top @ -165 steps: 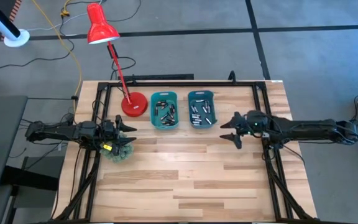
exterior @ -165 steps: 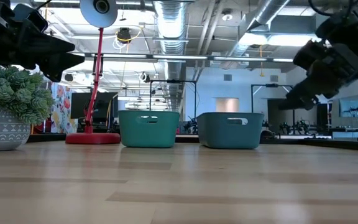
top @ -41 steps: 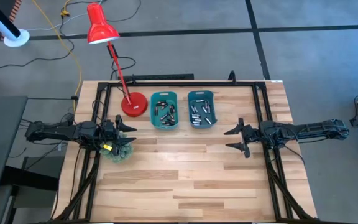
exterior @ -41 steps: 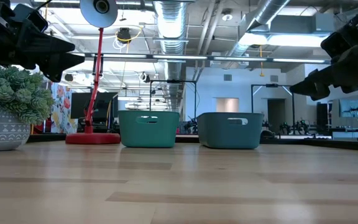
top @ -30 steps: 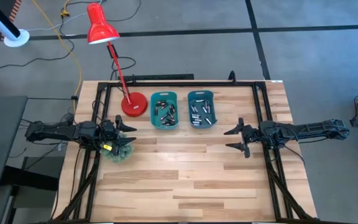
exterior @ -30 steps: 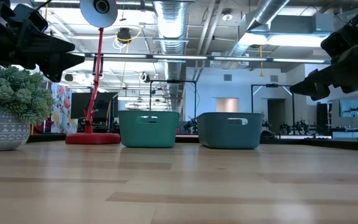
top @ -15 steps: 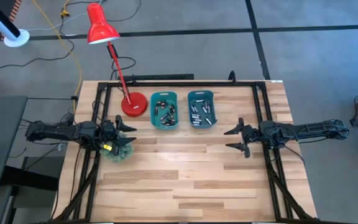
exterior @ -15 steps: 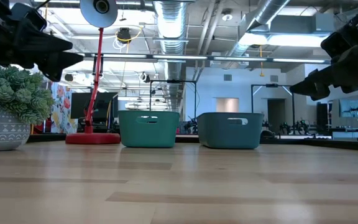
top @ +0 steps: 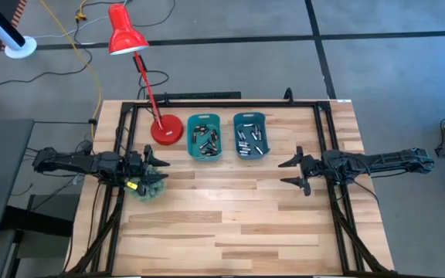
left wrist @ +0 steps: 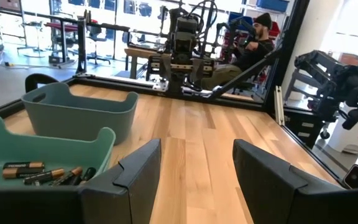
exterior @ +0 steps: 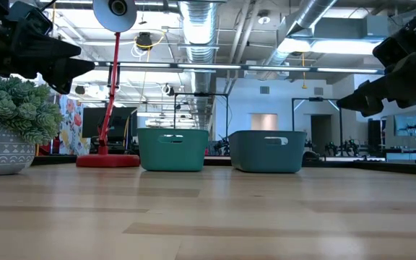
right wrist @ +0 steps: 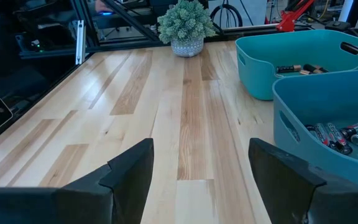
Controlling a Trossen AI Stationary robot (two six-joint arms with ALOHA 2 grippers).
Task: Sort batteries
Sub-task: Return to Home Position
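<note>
Right tool (top: pixel 283 173) has drawn back from the bins since the earliest frame. It now hangs above the bare worktop (top: pixel 230 224), jaws wide, holding nothing. Left tool (top: pixel 165 169) is above the plant (exterior: pixel 13 105), jaws wide, empty. Batteries (top: pixel 205 140) lie in the green bin (exterior: pixel 172 149) and the blue bin (exterior: pixel 267 151). Battery print unreadable.

Left arm (top: pixel 76 162) over desk's (top: pixel 238 208) left edge, left gripper (top: pixel 159 166) spread, right arm (top: pixel 385 161) over right edge, right gripper (top: pixel 286 173) spread.
</note>
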